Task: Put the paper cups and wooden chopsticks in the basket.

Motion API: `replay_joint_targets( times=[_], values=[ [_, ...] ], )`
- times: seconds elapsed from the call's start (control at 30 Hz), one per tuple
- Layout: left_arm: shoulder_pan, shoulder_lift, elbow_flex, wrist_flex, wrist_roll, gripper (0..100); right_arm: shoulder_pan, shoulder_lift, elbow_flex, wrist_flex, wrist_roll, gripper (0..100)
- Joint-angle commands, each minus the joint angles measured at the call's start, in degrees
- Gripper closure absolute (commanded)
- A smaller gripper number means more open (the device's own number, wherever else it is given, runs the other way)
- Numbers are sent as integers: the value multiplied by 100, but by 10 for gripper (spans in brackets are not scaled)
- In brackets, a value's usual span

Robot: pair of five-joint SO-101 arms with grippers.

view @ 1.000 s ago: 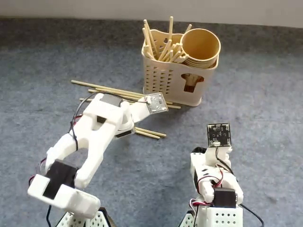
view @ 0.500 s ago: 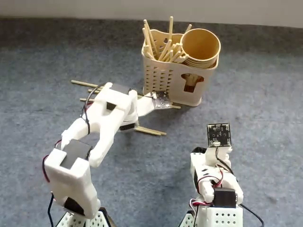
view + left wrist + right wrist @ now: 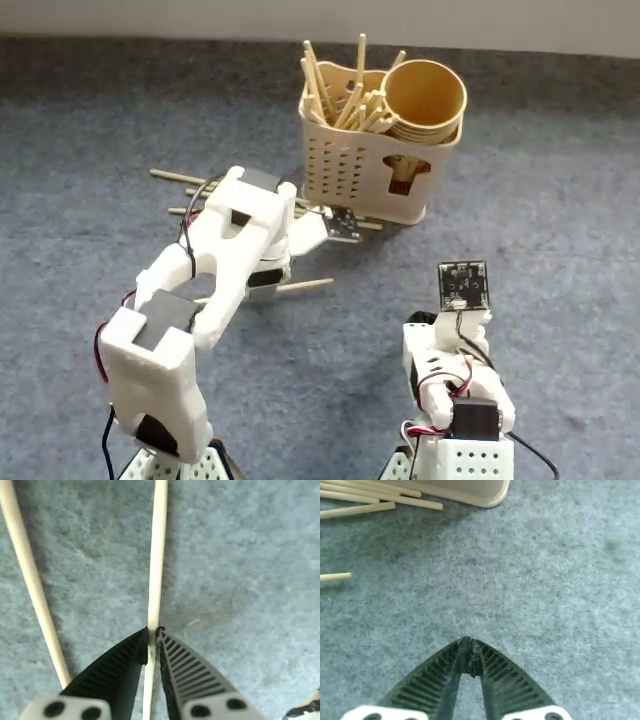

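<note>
A cream perforated basket (image 3: 345, 170) stands at the back of the grey carpet, holding stacked paper cups (image 3: 425, 98) and several upright wooden chopsticks (image 3: 335, 85). Several loose chopsticks (image 3: 185, 180) lie on the carpet left of the basket, partly under the left arm. My left gripper (image 3: 153, 632) is shut on one wooden chopstick (image 3: 157, 565), whose free end (image 3: 310, 286) sticks out from under the arm. Another chopstick (image 3: 27, 575) lies beside it on the carpet. My right gripper (image 3: 469, 645) is shut with nothing in it, low over bare carpet in front of the basket.
The right arm (image 3: 455, 390) is folded back at the front right. The basket's base corner (image 3: 485, 495) and chopstick ends (image 3: 380, 502) lie ahead of the right gripper. Bare carpet spreads to the right of the basket and in the front middle.
The left arm has swung toward the basket's left side and lowered. The chopstick in front of it has turned, its free end now pointing right and slightly up.
</note>
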Motion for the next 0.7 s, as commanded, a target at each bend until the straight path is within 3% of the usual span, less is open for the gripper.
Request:
replay_joint_targets(
  times=[0.0, 0.3, 0.4, 0.67],
  values=[
    [48, -752, -31, 536, 26, 994, 66, -66, 558, -110, 70, 994],
    [48, -1771, -31, 862, 44, 994, 66, -66, 558, -110, 70, 994],
    [48, -2009, -57, 826, 360, 993, 66, -66, 558, -110, 70, 994],
    [505, -1209, -66, 747, 659, 907, 66, -66, 558, -110, 70, 994]
  ],
)
